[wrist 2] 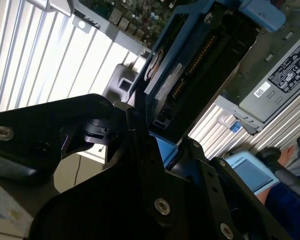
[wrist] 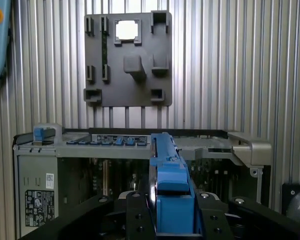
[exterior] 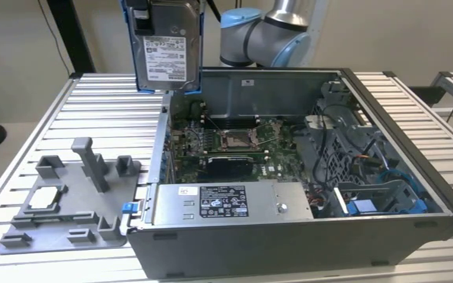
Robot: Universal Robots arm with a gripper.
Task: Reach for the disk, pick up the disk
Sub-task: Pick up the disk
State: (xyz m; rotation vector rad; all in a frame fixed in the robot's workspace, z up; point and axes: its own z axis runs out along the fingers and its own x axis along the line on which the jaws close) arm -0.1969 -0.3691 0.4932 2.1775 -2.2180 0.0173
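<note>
The disk (exterior: 166,54) hangs upright in the air above the back left corner of the open computer case (exterior: 415,177), white label facing the exterior view, blue rails along its edges. My gripper (exterior: 163,9) is shut on its upper end at the frame's top edge. In the first wrist view the disk's blue rail (wrist: 171,172) runs edge-on out from between the black fingers (wrist: 135,210) of my gripper (wrist: 172,215). In the second wrist view the disk's dark underside (wrist 2: 200,65) stretches away from my gripper (wrist 2: 150,145).
Inside the case lie a motherboard (exterior: 230,138) and a grey metal box (exterior: 226,203) with a label. A grey fixture plate (exterior: 92,233) with a small square chip (exterior: 45,197) sits on the slatted table (exterior: 101,106). A person's hand (wrist 2: 290,150) holds a pendant (wrist 2: 250,172).
</note>
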